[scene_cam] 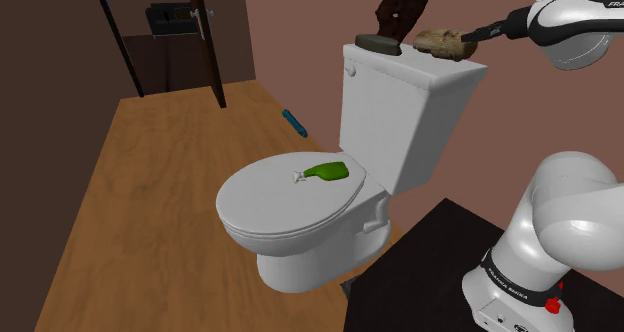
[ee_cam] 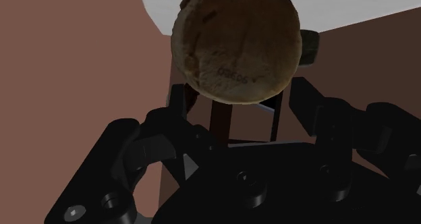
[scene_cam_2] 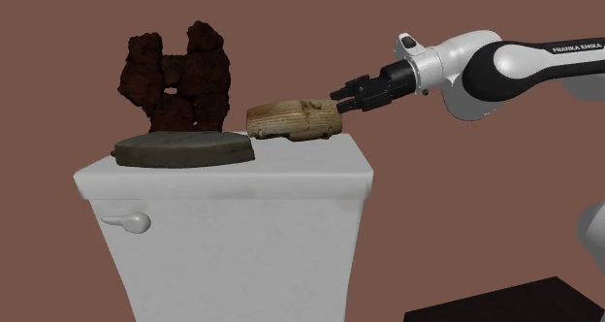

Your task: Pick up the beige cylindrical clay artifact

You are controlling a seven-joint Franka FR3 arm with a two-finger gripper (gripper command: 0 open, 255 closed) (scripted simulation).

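The beige cylindrical artifact (scene_cam_2: 294, 118) lies on its side on the toilet tank lid (scene_cam_2: 223, 179), one round end turned toward the black gripper (scene_cam_2: 341, 101), which comes in level from the second exterior view's right. From the hand's own camera the fingers (ee_cam: 179, 111) stand apart on either side of that end face, and I see nothing to say they pinch it yet. The piece looks nearly as wide as the opening, so I'd want the arm to ease further along the body before closing. A hold on the very rim would likely slip, and the rough, rounded surface could roll. It should lift straight up too, because a dark flat stone slab (scene_cam_2: 184, 150) sits just beside the far end, with a jagged dark brown sculpture (scene_cam_2: 176, 78) standing behind it. A push along the lid might knock either one. The tank is plain white with a flush lever (scene_cam_2: 126, 221) on its front. Below it, a green bottle-like thing (scene_cam: 328, 172) rests on the closed toilet seat (scene_cam: 270, 210). A small blue object (scene_cam: 294, 122) lies on the wooden floor (scene_cam: 150, 210), against reddish-brown walls (scene_cam_2: 485, 223).
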